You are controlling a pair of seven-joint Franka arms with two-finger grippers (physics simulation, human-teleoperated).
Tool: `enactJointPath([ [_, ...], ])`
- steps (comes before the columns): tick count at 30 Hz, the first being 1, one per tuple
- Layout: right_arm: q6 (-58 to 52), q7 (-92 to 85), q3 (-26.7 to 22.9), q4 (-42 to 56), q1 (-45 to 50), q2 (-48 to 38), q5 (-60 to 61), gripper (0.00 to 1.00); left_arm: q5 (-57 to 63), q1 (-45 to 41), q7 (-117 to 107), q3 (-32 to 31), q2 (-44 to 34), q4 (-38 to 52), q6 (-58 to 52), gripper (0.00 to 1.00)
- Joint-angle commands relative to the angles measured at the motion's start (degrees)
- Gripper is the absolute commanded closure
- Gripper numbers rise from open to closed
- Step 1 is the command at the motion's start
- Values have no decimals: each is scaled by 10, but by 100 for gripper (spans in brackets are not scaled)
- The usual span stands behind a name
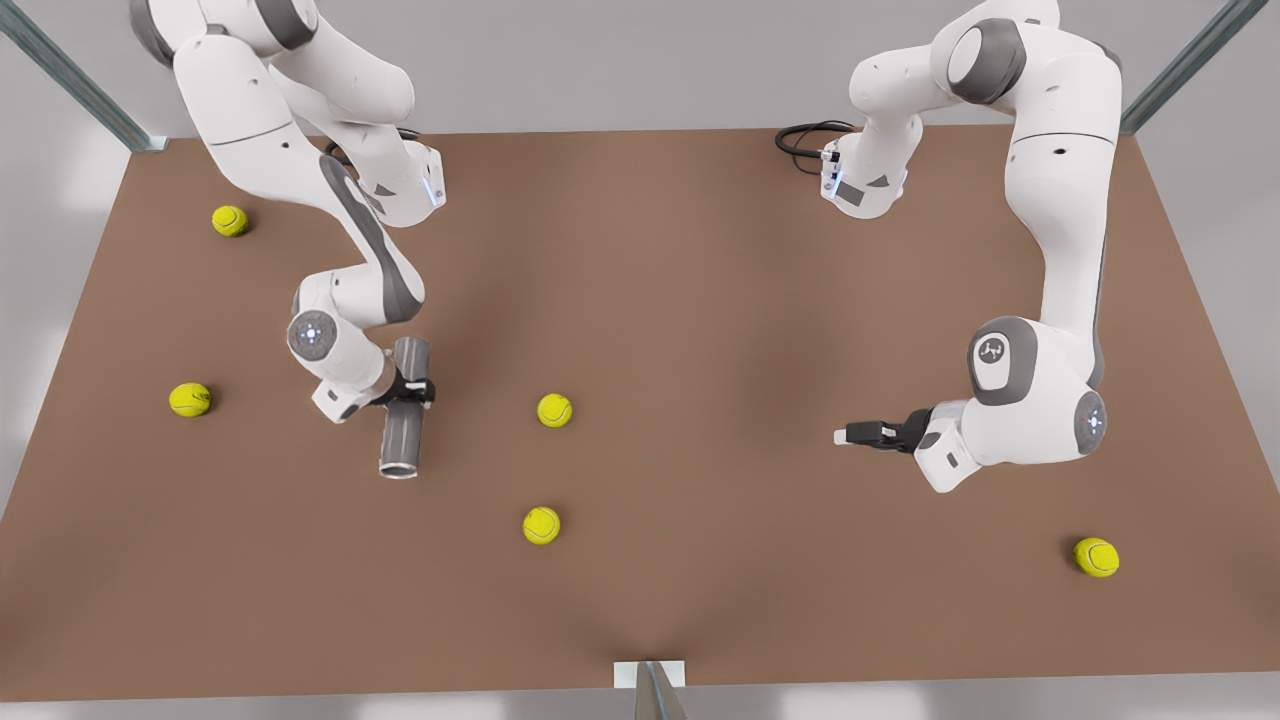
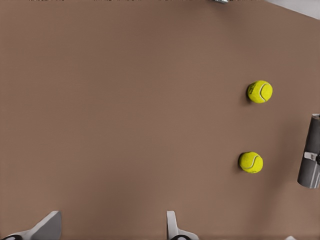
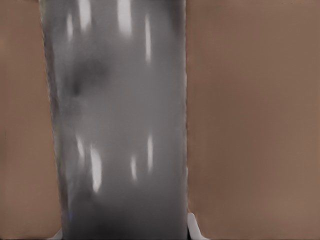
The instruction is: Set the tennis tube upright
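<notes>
We see the right gripper point(image 1: 412, 389) pinching the dark grey, shiny tennis tube point(image 1: 405, 410) around its middle. The tube is held up off the brown table point(image 1: 700, 300), toward the front view's left edge. The left gripper point(image 1: 850, 434) waits near the other edge, fingers point(image 2: 172, 225) spread wide, holding nothing.

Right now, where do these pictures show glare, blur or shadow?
Right wrist view: the dark grey hollow tennis tube, clamped by the right gripper, smeared, with white glare streaks. Front view: shadows on the brown table beneath both arms. Left wrist view: two yellow tennis balls cast shadows beyond the open left gripper.
</notes>
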Motion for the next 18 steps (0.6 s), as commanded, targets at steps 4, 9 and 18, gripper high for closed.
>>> enactJointPath([
  [4,-13,0,15,29,56,1,-1,23,0,0,0,0,1,0,0,0],
  [9,-69,-87,15,137,140,39,-12,23,-1,0,1,0,6,1,1,0],
  [18,-91,-387,-57,359,262,181,-14,23,0,1,2,0,9,1,1,0],
])
